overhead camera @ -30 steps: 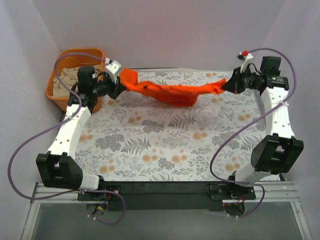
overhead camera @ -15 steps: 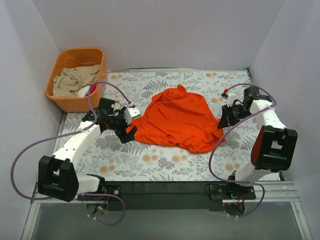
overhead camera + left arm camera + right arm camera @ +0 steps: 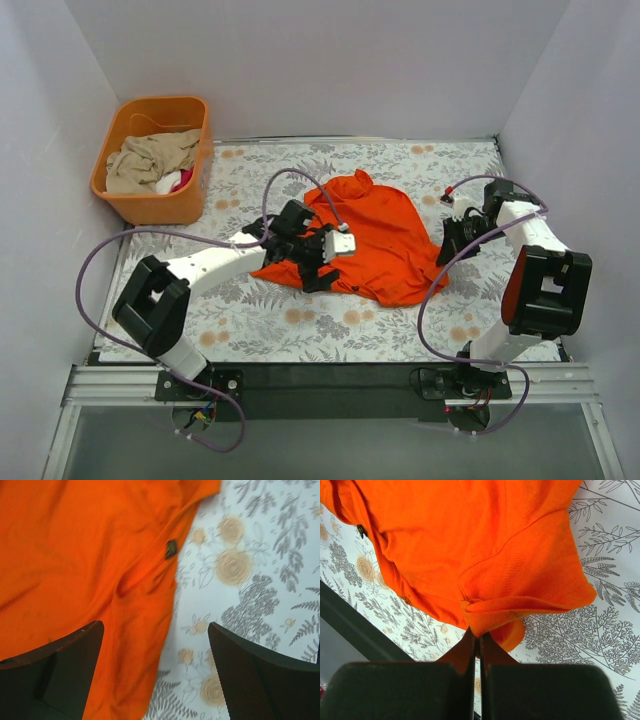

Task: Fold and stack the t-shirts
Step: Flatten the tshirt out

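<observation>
One bright orange-red t-shirt lies spread and rumpled on the floral tablecloth. My left gripper hovers over the shirt's near left edge, open and empty. In the left wrist view its fingers straddle the hem of the t-shirt, with a small dark tag at the seam. My right gripper sits at the shirt's right side. In the right wrist view that gripper is shut on a bunched fold of the t-shirt.
An orange plastic tub stands off the table's back left corner, holding crumpled beige cloth and a bit of pink. White walls close in the back and both sides. A black strip runs along the near edge.
The shirt hung stretched between both grippers at the back; it now lies on the tablecloth. My left gripper let go, opened and swung right over the shirt. The right one came down, still gripping.
</observation>
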`<state>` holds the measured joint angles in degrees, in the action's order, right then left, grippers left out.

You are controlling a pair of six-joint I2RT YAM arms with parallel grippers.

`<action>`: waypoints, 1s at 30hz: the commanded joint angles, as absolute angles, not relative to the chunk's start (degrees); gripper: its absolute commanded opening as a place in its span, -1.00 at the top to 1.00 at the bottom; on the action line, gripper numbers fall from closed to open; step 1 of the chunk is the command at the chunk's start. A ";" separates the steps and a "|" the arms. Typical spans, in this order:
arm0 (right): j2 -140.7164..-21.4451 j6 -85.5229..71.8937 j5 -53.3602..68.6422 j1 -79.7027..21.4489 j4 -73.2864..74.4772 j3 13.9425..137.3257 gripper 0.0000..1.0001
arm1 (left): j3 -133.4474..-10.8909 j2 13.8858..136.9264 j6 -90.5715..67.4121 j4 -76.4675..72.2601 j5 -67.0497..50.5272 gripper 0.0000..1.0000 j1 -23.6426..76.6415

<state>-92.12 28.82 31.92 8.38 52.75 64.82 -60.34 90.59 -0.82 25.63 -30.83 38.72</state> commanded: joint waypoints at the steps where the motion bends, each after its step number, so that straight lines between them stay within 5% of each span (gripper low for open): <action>1: -92.81 28.13 33.49 8.44 54.14 65.66 0.97 | -63.45 92.01 -0.44 19.52 -30.94 -0.58 45.16; 16: -91.94 39.80 28.03 8.53 63.54 58.80 0.97 | -71.19 109.51 -1.24 11.76 -29.18 -0.43 55.19; 20: -90.88 45.16 30.41 8.44 68.98 60.03 0.97 | -69.53 109.43 3.58 21.60 -27.96 0.09 55.02; 23: -89.39 47.72 30.77 8.44 71.54 61.78 0.61 | -65.15 105.31 6.67 29.51 -28.38 0.72 52.48; 24: -89.30 47.81 30.24 8.52 71.46 63.88 0.30 | -64.26 102.25 7.55 31.53 -28.65 0.91 51.60; 27: -91.57 47.11 28.74 8.61 70.67 69.41 -0.11 | -60.13 94.09 12.55 39.71 -29.88 1.00 47.47; 30: -97.44 43.61 31.45 8.61 69.70 81.27 -0.21 | -56.18 87.30 19.04 46.56 -29.54 1.00 43.25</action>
